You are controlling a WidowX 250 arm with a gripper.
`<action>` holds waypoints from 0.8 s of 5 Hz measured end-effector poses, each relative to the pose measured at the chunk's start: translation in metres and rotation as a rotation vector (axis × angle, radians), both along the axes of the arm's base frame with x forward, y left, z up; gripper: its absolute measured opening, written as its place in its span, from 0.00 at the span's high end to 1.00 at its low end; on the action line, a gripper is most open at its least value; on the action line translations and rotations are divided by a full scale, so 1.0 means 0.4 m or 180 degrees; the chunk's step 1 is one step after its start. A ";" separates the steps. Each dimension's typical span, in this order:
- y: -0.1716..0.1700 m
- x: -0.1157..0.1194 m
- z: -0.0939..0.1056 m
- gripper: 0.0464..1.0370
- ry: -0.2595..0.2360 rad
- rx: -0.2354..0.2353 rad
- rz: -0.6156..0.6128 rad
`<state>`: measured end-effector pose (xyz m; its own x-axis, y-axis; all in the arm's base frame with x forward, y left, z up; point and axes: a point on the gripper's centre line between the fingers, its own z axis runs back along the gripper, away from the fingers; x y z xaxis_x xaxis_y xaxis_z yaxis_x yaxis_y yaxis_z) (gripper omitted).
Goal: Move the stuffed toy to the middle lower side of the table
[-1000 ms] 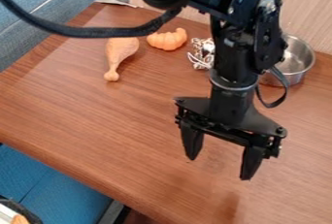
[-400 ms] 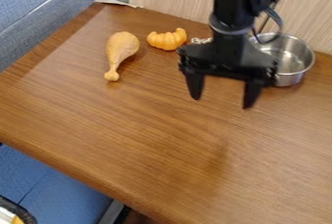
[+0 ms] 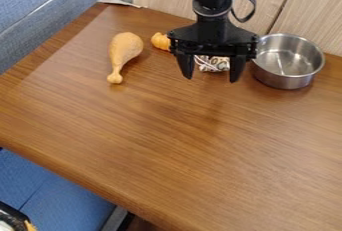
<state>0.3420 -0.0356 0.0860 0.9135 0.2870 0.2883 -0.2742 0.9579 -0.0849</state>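
My gripper (image 3: 212,76) hangs open over the back middle of the table (image 3: 160,150), its two fingers spread apart with nothing held. Behind and between the fingers lies a small white, patterned object (image 3: 214,64), probably the stuffed toy; the gripper's body covers its upper part. Whether the fingertips touch the table cannot be told, and neither rests on the toy as far as I see.
An orange drumstick (image 3: 125,50) lies left of the gripper. Beside the gripper's left edge, an orange crescent-shaped piece (image 3: 160,41) is partly covered. A steel pot (image 3: 288,61) stands close on the right. Behind the table rises a wooden panel (image 3: 314,12).
The arm has drawn back toward the far edge and slightly left, from over the table's middle right to the toy. The pot has come into full view. The gripper has stayed open.
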 end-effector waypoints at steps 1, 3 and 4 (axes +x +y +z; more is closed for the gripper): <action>0.021 0.056 -0.018 0.04 -0.0213 -0.0164 0.0047; 0.004 0.127 -0.048 0.04 -0.0426 -0.0520 -0.0102; 0.011 0.147 -0.063 0.09 -0.0382 -0.0445 -0.0079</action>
